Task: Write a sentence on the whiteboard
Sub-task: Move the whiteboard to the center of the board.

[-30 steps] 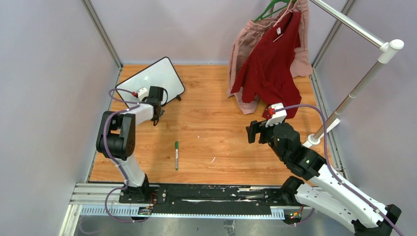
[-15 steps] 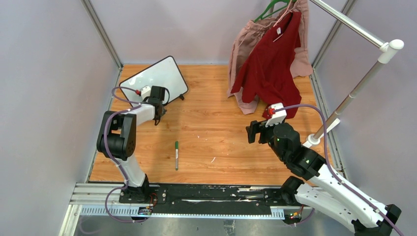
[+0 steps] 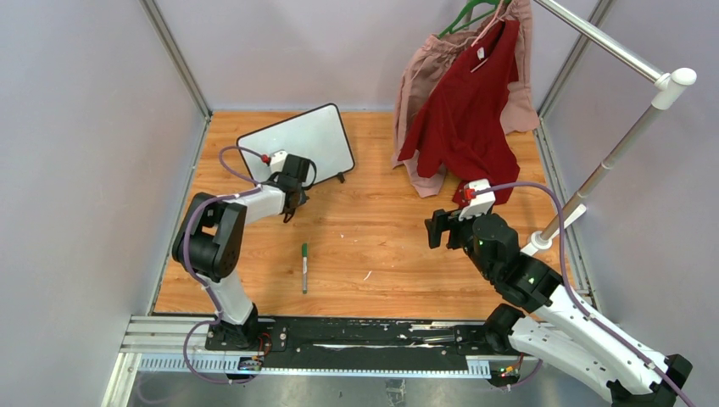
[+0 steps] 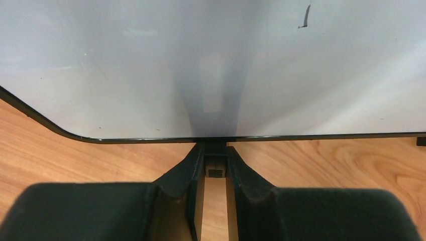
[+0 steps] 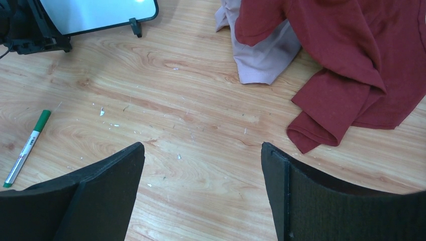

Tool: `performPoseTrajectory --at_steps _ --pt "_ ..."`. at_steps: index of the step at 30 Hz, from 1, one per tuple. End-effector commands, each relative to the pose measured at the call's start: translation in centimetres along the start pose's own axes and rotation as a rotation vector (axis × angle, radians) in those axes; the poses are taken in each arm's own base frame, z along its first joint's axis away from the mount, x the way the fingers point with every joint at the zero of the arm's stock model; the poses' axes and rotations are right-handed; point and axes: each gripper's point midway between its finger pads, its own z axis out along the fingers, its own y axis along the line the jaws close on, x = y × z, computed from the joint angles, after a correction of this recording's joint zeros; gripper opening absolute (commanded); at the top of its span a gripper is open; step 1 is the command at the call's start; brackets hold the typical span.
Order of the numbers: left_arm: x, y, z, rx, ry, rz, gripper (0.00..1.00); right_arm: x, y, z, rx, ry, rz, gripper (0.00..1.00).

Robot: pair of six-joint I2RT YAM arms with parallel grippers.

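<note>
The whiteboard [image 3: 297, 136] sits at the back left of the tabletop [image 3: 381, 237], its lower frame pinched between the nearly closed left fingers [image 4: 176, 181]. From above we read no lettering. Only the left wrist view, which cuts off the board's top, shows a small dark stroke [image 4: 304, 17]. The right fingers [image 5: 100, 191] gape wide and empty, well apart from a green marker [image 3: 304, 267].

Robotics lab cell, grey panel walls [image 3: 76, 127], aluminium posts [image 3: 174, 55], black mounting rail [image 3: 339, 343]

You have no readable text here: the whiteboard [image 4: 125, 65] bears only one short dark stroke [image 4: 304, 16], and the print on the green marker [image 5: 25, 149] is too small.
</note>
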Motion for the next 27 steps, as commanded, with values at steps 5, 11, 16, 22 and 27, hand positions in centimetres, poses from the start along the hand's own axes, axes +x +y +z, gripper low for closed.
performPoseTrajectory --at_steps 5,11,16,22,27 --pt "1.6 -2.0 -2.7 0.086 -0.029 0.056 0.00 0.2 -0.4 0.0 0.017 -0.004 0.017 0.89" --pt "2.8 -3.1 -3.6 0.134 -0.022 0.099 0.00 0.0 -0.2 0.1 0.012 -0.002 0.019 0.89" --pt "3.3 -4.5 -4.7 0.185 -0.028 0.133 0.00 0.5 0.1 0.4 0.000 0.015 0.025 0.88" --pt "3.8 -5.9 -5.7 0.218 -0.022 0.107 0.00 0.9 0.7 0.9 -0.017 0.034 0.035 0.88" --pt "4.8 -5.5 -5.3 0.186 -0.002 0.040 0.00 1.0 0.8 1.0 -0.017 0.041 0.049 0.87"
